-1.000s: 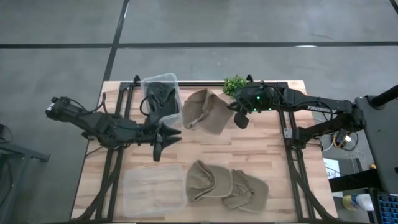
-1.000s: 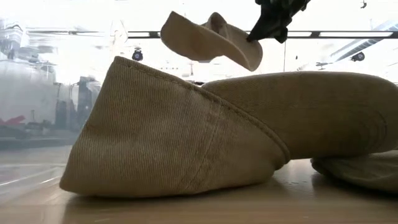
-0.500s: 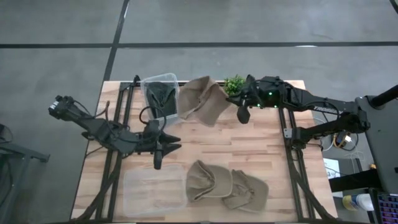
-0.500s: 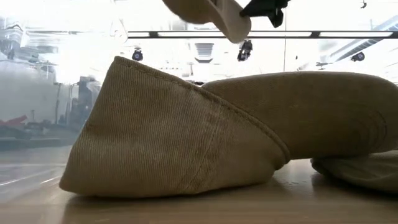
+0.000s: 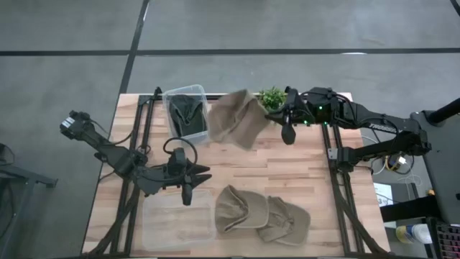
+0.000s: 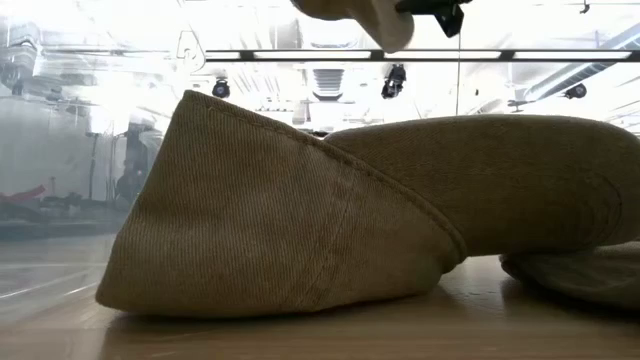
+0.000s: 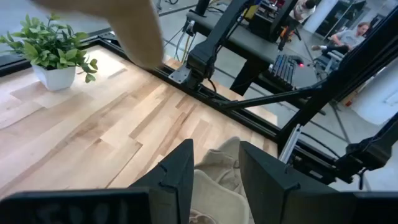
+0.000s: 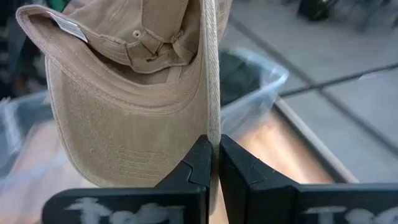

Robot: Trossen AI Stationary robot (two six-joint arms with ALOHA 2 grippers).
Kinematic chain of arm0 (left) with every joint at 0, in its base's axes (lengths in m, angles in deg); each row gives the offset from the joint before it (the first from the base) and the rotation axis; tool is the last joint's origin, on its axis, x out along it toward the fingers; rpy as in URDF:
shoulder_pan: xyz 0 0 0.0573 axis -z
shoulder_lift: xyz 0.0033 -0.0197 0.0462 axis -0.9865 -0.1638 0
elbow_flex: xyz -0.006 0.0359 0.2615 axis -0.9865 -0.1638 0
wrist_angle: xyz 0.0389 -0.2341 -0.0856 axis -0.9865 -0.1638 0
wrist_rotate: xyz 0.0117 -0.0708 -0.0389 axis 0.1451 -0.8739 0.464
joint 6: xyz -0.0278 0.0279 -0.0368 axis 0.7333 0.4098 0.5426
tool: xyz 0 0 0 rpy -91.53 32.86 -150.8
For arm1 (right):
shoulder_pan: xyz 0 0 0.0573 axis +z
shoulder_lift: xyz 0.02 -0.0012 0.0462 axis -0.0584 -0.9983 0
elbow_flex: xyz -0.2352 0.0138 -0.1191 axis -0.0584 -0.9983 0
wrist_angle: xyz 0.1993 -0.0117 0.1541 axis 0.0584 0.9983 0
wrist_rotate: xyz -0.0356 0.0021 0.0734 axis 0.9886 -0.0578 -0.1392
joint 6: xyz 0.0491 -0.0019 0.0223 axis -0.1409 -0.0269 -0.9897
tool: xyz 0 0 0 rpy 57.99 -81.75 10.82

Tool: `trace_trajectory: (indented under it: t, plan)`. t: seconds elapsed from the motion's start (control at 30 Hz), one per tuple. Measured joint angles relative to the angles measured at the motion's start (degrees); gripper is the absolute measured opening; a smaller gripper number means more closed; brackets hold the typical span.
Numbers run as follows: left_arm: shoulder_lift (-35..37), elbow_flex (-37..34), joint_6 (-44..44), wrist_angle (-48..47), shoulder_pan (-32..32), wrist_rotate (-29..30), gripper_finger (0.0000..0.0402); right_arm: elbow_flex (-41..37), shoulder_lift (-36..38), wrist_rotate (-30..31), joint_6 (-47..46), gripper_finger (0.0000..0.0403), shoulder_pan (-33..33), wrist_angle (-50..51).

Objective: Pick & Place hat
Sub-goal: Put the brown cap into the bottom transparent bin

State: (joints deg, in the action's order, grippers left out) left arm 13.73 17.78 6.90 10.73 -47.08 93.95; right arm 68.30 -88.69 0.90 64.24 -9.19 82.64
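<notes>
The right arm reaches across the far side of the table, and the right gripper (image 8: 212,163) pinches the brim of a tan hat (image 5: 236,119). The hat hangs in the air left of the gripper, beside a clear bin (image 5: 185,110). The left gripper (image 5: 188,188) waits with fingers apart near the middle of the table.

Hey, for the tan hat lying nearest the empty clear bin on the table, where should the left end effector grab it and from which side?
Judging from above, the crown edge of the hat facing the empty bin looks best: it lies away from the second hat, unlike the brim. The left end effector hovers nearby, fingers apart, so descending from above on the bin side seems simplest, clear of the second hat.
</notes>
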Motion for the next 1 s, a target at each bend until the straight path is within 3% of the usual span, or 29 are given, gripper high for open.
trace_trajectory:
  t: [0.37, 0.53, 0.77, 1.0]
  plan:
    - [4.01, 4.94, -11.86, 0.04, -0.42, 2.12, 0.0119, 0.00, -5.05, -2.80, -2.78, 0.0013, 1.62, 11.68]
    - [4.15, 7.71, -13.94, 0.03, -2.06, 2.68, 0.0119, -0.02, -9.58, -8.18, -2.32, 0.0013, 4.81, 11.08]
    - [4.13, 9.29, -14.88, -2.33, -4.96, 2.72, 0.0119, 2.47, -15.40, -8.34, -1.05, 0.0013, 10.85, 10.51]
    - [4.13, 9.46, -13.42, -3.20, -7.44, -3.18, 0.0119, 10.43, -18.90, -7.93, 0.48, 0.0013, 15.94, 11.18]
